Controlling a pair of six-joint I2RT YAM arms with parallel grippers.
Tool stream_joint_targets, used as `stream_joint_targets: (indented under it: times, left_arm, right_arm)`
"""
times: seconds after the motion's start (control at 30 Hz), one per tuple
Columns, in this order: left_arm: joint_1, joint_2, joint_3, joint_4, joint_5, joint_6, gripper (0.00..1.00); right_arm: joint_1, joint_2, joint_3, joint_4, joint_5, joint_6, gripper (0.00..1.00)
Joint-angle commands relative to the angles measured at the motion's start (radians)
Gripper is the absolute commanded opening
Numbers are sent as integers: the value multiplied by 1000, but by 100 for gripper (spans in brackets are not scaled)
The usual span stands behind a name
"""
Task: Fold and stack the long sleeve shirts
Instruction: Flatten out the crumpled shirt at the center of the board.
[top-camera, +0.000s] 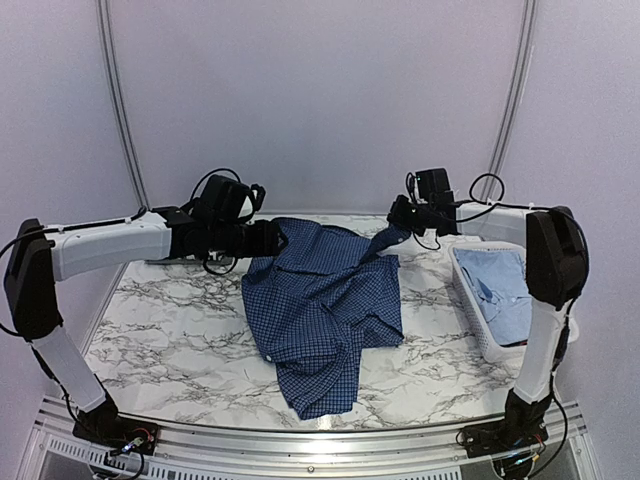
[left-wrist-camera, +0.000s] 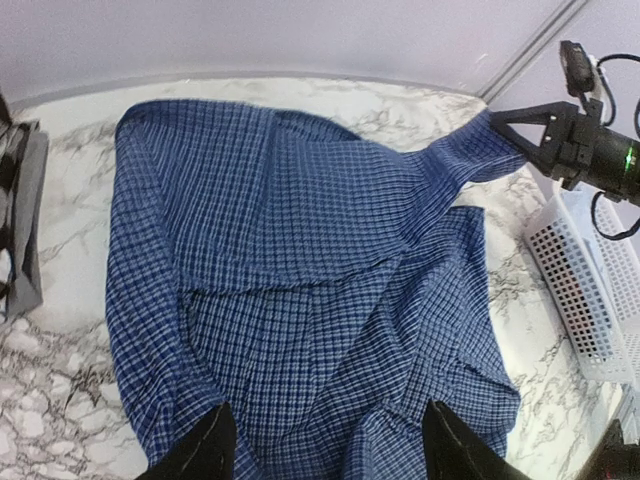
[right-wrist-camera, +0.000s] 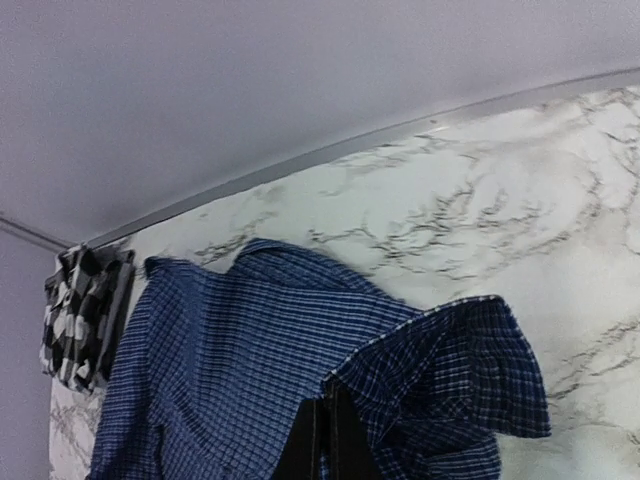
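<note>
Your left pincer (left-wrist-camera: 327, 415) stands open, jaws wide apart over the dark blue checked shirt (top-camera: 320, 310), which lies crumpled in the middle of the surface (top-camera: 170, 330). Your right pincer (right-wrist-camera: 325, 395) is clamped on that shirt's far right corner, holding it up; the pale blue shirt (top-camera: 500, 285) lies in the white basket (top-camera: 468, 300).

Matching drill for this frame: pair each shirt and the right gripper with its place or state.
Things:
1 dark blue checked shirt
2 pale blue shirt
3 plaid shirt
4 right gripper

Places or states:
A in the white basket
B folded, far left of the table
C shut on the dark blue checked shirt
D rumpled mid-table

Pairs: 1-D, 2-A, 3-B, 4-C
</note>
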Motion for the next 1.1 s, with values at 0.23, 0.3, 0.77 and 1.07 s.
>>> stream_joint_targets:
  times: [0.23, 0.3, 0.77, 1.07]
  left_arm:
    - [-46, 172, 189, 191, 170, 154, 73]
    - [-53, 199, 208, 214, 158, 150, 76]
    - [-66, 349, 312, 343, 26, 103, 76]
    - [-87, 429, 425, 377, -97, 80, 53]
  right_arm:
    - [212, 23, 301, -113, -170, -73, 0]
    - [229, 36, 327, -111, -199, -52, 0]
    - [275, 56, 356, -70, -256, 59, 0]
    - [278, 34, 315, -36, -277, 105, 0]
